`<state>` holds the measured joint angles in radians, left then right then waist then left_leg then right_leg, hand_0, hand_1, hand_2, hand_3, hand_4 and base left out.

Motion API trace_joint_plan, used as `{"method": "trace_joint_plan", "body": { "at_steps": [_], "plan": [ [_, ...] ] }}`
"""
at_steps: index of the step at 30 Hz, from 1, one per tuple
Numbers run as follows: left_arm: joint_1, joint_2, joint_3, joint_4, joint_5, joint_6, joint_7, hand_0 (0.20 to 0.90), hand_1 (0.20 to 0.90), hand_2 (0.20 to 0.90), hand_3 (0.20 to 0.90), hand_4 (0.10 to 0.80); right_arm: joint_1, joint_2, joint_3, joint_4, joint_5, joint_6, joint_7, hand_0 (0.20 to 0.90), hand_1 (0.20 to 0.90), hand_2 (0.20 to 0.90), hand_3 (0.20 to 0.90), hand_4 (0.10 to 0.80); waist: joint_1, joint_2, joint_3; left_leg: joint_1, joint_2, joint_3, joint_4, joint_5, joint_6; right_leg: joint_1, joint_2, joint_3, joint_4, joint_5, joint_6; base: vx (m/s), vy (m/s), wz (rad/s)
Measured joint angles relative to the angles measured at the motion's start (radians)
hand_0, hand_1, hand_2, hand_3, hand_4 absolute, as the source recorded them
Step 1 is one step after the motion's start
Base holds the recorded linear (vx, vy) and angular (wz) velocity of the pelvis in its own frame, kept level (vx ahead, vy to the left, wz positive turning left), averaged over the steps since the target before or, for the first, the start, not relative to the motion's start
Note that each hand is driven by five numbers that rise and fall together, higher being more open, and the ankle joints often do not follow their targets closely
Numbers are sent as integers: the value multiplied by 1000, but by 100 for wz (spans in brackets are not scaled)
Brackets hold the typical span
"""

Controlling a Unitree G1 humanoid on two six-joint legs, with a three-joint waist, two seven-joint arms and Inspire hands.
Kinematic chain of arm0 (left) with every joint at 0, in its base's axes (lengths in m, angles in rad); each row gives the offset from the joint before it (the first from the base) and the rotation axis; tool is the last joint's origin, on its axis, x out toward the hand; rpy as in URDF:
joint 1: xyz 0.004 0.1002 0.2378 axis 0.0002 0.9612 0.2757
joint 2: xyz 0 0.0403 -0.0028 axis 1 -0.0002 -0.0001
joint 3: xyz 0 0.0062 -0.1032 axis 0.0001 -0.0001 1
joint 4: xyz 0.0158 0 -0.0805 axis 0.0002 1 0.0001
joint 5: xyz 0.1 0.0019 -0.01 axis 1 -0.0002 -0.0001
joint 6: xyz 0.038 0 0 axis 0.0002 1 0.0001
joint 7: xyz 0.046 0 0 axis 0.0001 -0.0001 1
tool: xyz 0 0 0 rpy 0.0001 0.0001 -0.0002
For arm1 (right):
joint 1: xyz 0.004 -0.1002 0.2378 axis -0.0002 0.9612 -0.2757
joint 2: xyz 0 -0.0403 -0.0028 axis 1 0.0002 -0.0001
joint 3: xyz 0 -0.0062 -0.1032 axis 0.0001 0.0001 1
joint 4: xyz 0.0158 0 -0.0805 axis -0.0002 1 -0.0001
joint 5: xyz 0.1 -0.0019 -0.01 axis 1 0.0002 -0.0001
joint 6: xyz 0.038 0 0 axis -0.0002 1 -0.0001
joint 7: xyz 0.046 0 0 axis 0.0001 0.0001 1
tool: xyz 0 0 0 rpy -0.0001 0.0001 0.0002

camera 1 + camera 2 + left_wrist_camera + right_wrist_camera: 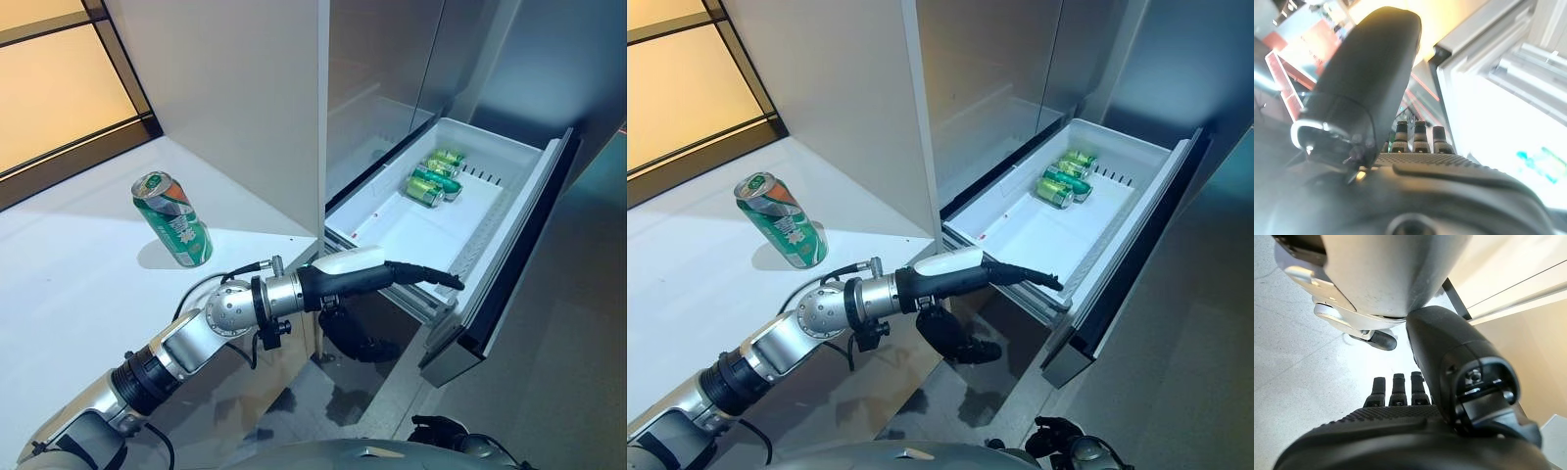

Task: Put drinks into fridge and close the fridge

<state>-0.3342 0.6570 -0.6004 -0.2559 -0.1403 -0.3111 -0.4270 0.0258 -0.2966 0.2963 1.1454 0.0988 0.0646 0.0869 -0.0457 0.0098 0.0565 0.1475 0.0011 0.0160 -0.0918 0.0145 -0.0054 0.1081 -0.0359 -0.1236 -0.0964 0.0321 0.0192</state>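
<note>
**Listener:** What is largest in front of you?

**Operator:** The fridge (392,78), with its drawer (534,186) pulled out. Four green cans (436,176) lie on their sides at the drawer's far end. To the left is a white counter (69,274).

**Listener:** Is any drink left outside?

**Operator:** One green can (173,219) stands on the counter near its right edge, leaning a little, its long axis close to upright.

**Listener:** Where are the hands?

**Operator:** My left hand (387,274) reaches over the drawer's near edge, fingers straight, holding nothing. The can lies behind it, to its left and well apart. My right hand (955,338) hangs low to the right of the counter, below the left arm, fingers loosely extended and empty.

**Listener:** Which hand should fetch the can?

**Operator:** I judge the left; its arm already crosses the counter, so it would draw back leftwards.
</note>
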Motion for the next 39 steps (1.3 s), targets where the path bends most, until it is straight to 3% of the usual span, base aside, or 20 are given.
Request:
{"method": "trace_joint_plan", "body": {
  "at_steps": [8, 24, 32, 39],
  "plan": [
    [0, -20, 163, -7, -148, -48, 49, 900, 900, 900, 900, 800, 8, 1, 0, 6, 7, -4, -10, 900, 900, 900, 900, 800, 26, -1, 1, 0, -1, -8, 3, 1, 1, 3, -1, -5, 0, 0, 0, 1, -5, 2],
    [12, -96, 448, -8, -128, -218, 435, 900, 900, 900, 900, 800, 16, 8, -6, 31, 39, -24, -12, 900, 900, 900, 900, 800, 47, -8, 3, 0, -2, -28, 2, 8, 0, 11, -2, -22, 0, 0, 0, 6, -8, 3],
    [92, -91, 596, -5, 22, -172, 705, 900, 900, 900, 900, 800, 30, 10, -19, 31, 39, -30, -12, 900, 900, 900, 900, 800, 67, -10, 2, 1, -3, -39, -1, 10, -1, 18, -2, -25, -1, 0, 0, 8, -1, 2],
    [187, -91, 646, 47, 11, -85, 753, 900, 900, 900, 900, 800, 45, 13, -43, 30, 39, -23, -7, 900, 900, 900, 900, 800, 97, -17, -3, 0, -4, -46, 0, 13, 0, 18, -2, -27, -1, 0, 0, 8, 8, 2]
  ]
}}
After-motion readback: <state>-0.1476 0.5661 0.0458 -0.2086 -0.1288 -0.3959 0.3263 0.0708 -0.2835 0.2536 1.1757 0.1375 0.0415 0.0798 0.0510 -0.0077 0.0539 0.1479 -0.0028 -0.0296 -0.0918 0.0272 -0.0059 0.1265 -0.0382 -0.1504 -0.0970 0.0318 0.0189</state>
